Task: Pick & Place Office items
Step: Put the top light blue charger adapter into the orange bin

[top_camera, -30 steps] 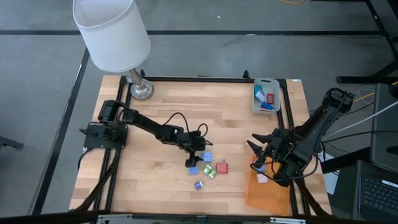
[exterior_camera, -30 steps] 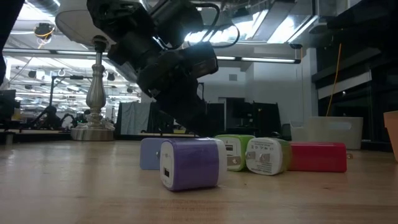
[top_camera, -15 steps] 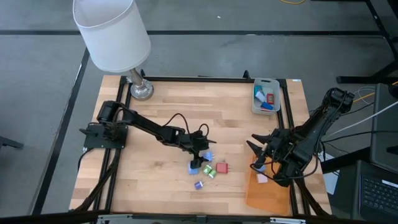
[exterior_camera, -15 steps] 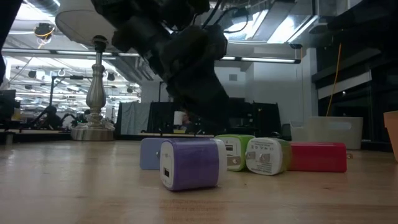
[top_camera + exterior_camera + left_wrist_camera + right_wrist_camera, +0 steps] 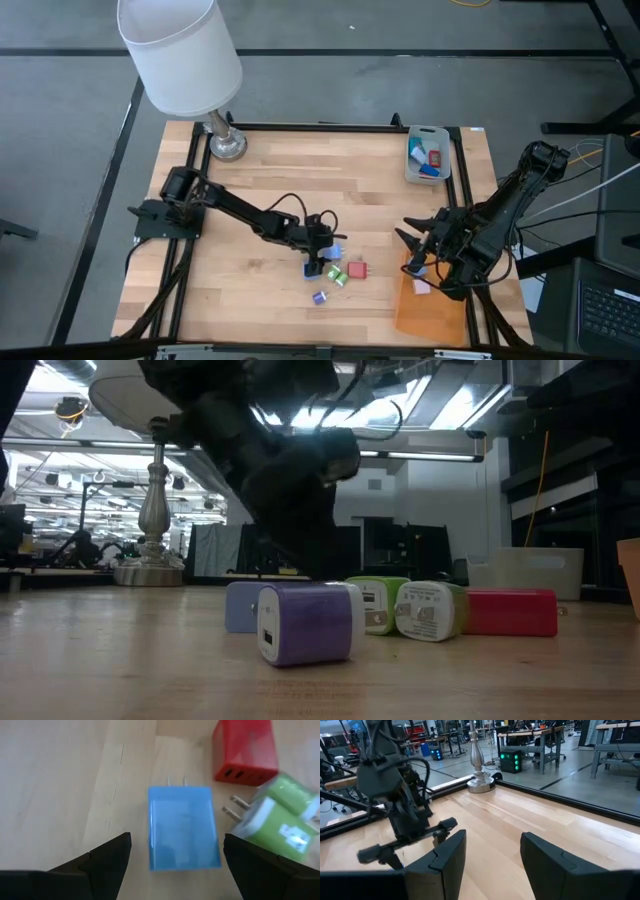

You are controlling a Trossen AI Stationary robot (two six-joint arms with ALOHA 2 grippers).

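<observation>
A few items are already held in the grey tray [image 5: 429,158]. The left gripper [image 5: 176,851] is spread wide around a blue charger [image 5: 183,827]; nothing is gripped yet. Red [image 5: 244,748], green [image 5: 280,816] and purple [image 5: 305,622] pieces are left on the table. The right gripper [image 5: 492,847] is parked, half-spread, empty.

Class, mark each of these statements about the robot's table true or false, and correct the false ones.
1. The left gripper is open, with a blue block between its fingers. True.
2. The red block is in the left gripper's grasp. False: it lies on the table beyond the blue block.
3. The grey tray sits at the table's far right corner. True.
4. The lamp stands beside the right arm. False: it stands at the far left corner.
5. The right gripper hovers near the orange sheet. True.
</observation>
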